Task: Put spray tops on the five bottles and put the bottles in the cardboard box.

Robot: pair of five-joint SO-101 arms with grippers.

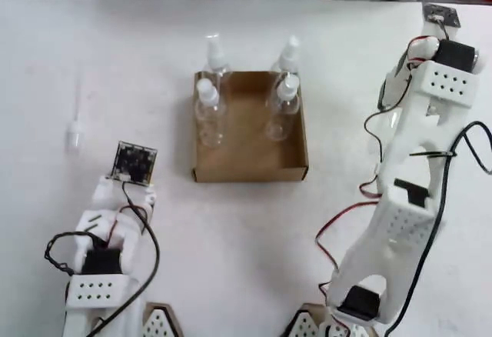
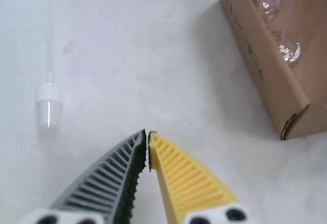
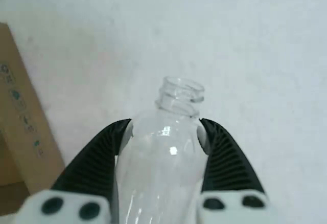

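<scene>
Standing in the cardboard box (image 1: 250, 171) are four spray-topped bottles (image 1: 209, 110); right gripper (image 3: 164, 126) pinches a clear, topless bottle (image 3: 168, 157); left gripper (image 2: 148, 138) is pressed together.

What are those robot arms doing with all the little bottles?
They're getting spray bottles ready and packing them. Four bottles with tops on already stand in the cardboard box. The right claw grips the fifth bottle, which has no top yet. The last spray top lies on the table left of the box, and the left claw is shut and empty near it.
</scene>
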